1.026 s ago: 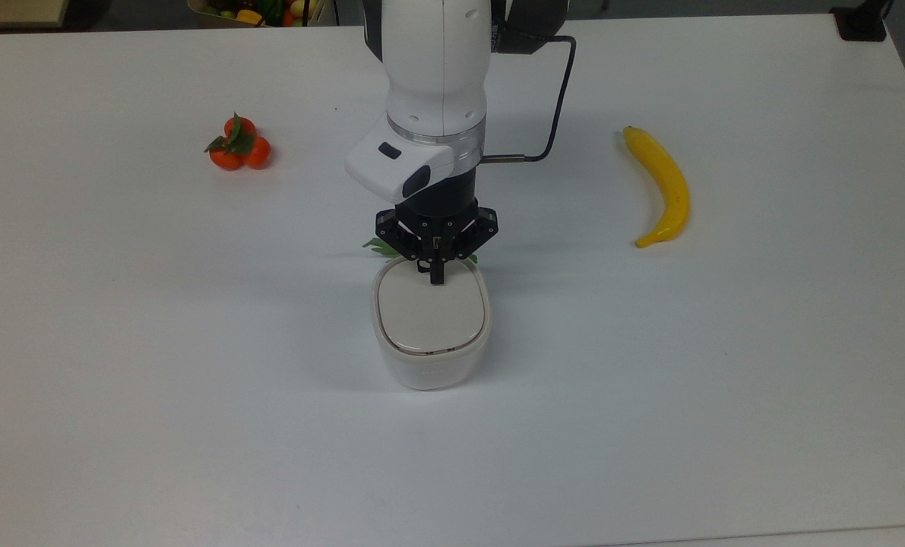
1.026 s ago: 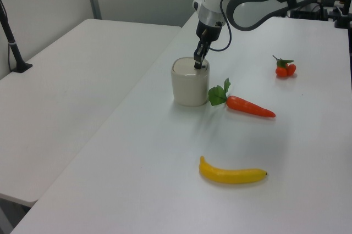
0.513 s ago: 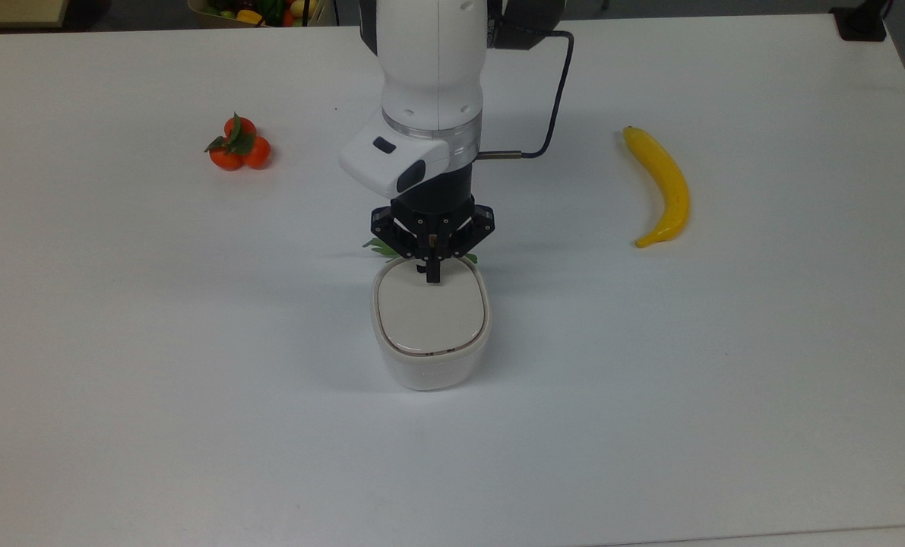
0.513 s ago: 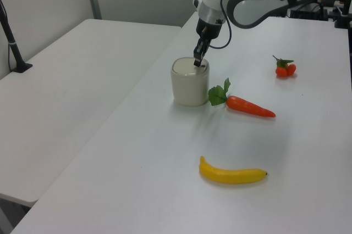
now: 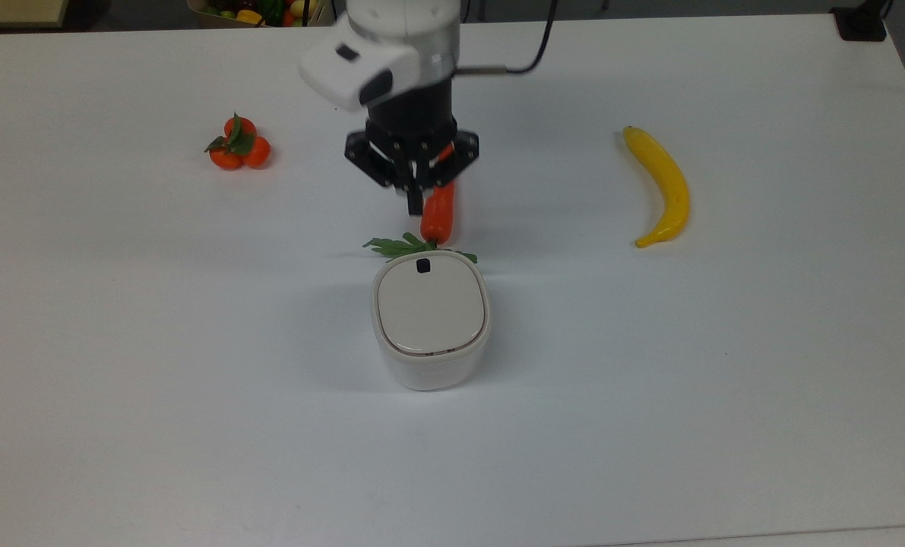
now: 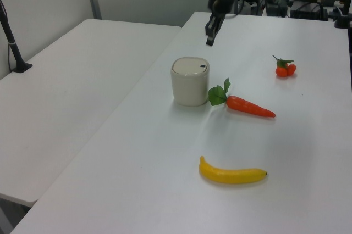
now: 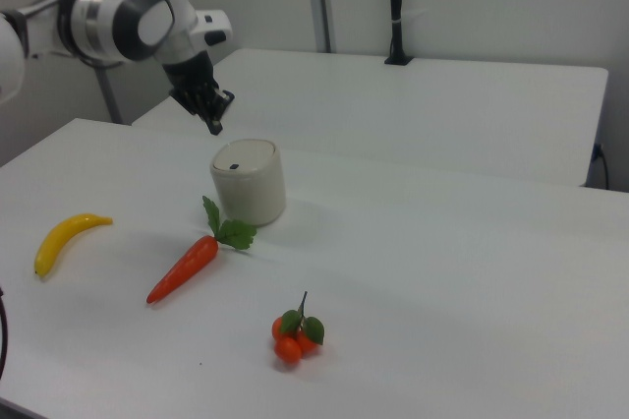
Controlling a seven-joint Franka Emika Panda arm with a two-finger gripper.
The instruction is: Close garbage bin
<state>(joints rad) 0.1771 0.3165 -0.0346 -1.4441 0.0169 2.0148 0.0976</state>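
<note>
white table [image 5: 118,380], garbage bin [image 5: 431,323], carrot [image 5: 437,213], banana [image 5: 663,186], tangerines [image 5: 238,144]

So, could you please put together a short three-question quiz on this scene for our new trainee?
1. True or false: the garbage bin has its lid lying flat and shut.
2. In the top view, which thing lies nearest the bin: A) the banana, B) the carrot, C) the tangerines?
3. Fill in: the gripper hangs ____ the bin, touching nothing.

Key
1. True; the lid sits level in the rim, black button exposed.
2. B; its green leaves reach the bin's edge.
3. Above, off to one side.
</note>
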